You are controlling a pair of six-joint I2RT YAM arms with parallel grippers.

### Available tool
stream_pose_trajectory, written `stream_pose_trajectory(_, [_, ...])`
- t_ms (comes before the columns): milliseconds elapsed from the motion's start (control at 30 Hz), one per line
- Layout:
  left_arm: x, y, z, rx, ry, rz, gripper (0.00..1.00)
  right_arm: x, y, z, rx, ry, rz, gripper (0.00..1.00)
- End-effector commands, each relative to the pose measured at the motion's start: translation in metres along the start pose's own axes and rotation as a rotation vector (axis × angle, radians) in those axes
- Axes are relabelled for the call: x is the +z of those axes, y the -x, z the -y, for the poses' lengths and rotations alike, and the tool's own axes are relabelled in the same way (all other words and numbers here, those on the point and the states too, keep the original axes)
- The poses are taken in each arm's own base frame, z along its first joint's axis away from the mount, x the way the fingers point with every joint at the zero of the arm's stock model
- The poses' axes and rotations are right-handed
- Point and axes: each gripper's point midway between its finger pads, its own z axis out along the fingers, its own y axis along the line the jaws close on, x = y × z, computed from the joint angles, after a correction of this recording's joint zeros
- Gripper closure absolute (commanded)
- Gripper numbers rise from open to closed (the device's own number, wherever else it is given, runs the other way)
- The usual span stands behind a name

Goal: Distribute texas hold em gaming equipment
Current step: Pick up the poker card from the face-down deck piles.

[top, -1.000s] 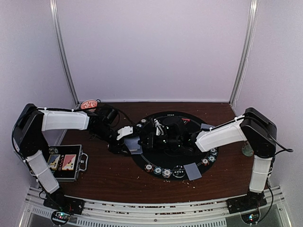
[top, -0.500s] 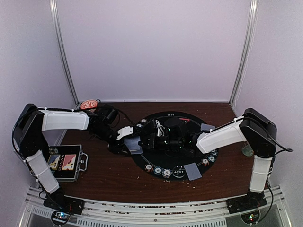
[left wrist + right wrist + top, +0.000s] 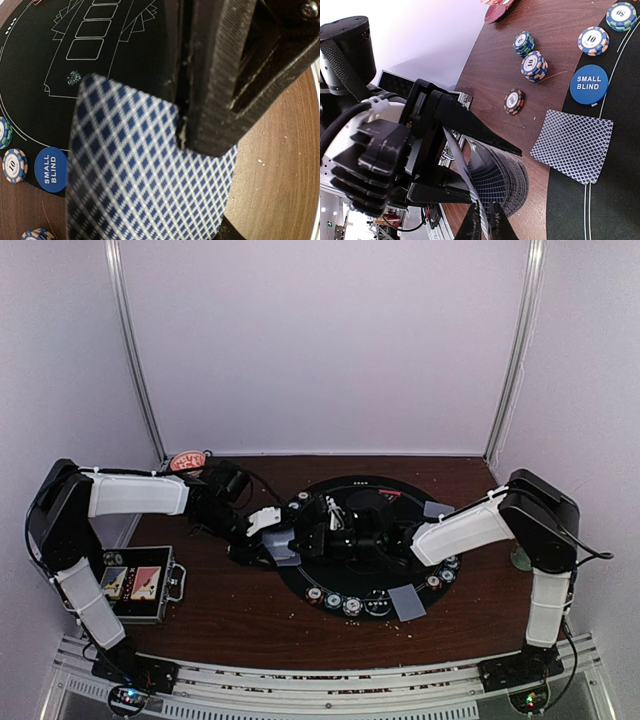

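Note:
My left gripper (image 3: 268, 540) hovers at the left edge of the round black mat (image 3: 372, 578), shut on a bent stack of blue-checked playing cards (image 3: 501, 181) (image 3: 150, 170). Its dark finger (image 3: 220, 100) presses on the top card. My right gripper (image 3: 485, 223) (image 3: 306, 537) has reached across the mat to that stack. Its tips stand a sliver apart, straddling the edge of the front card. One loose card (image 3: 572, 145) lies face down across the mat's edge, below the blue SMALL BLIND button (image 3: 588, 84) (image 3: 51, 169). Chip stacks (image 3: 534, 66) stand beside the button.
More chips (image 3: 342, 603) line the mat's near rim, with face-down cards at the near right (image 3: 407, 602) and far right (image 3: 436, 508). The open black case (image 3: 135, 583) lies at the near left. A red bowl (image 3: 186, 461) sits at the back left.
My right gripper has barely moved, still at the cards in the left gripper, and its tips have parted slightly. The left arm has held still.

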Motion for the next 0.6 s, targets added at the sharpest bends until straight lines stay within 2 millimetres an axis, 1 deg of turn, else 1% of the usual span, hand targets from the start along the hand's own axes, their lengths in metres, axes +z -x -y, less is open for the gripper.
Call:
stream_pose_trajectory(0, [0.0013, 0.0058, -0.0052, 0.018, 0.012, 0.02, 0.51, 0.0051, 0.0038, -0.0093, -0.007, 0.038, 0.007, 0.9])
stream_pose_trajectory(367, [0.0014, 0.0057, -0.0053, 0.018, 0.012, 0.021, 0.51, 0.0092, 0.0076, -0.0133, -0.001, 0.055, 0.014, 0.89])
stream_pose_trajectory(467, [0.0018, 0.0057, -0.0053, 0.018, 0.011, 0.021, 0.51, 0.0107, 0.0075, -0.0134, 0.0, 0.057, 0.011, 0.93])
stream_pose_trajectory(567, [0.0016, 0.0057, -0.0052, 0.019, 0.012, 0.02, 0.51, 0.0095, 0.0088, -0.0122, -0.002, 0.049, 0.018, 1.0])
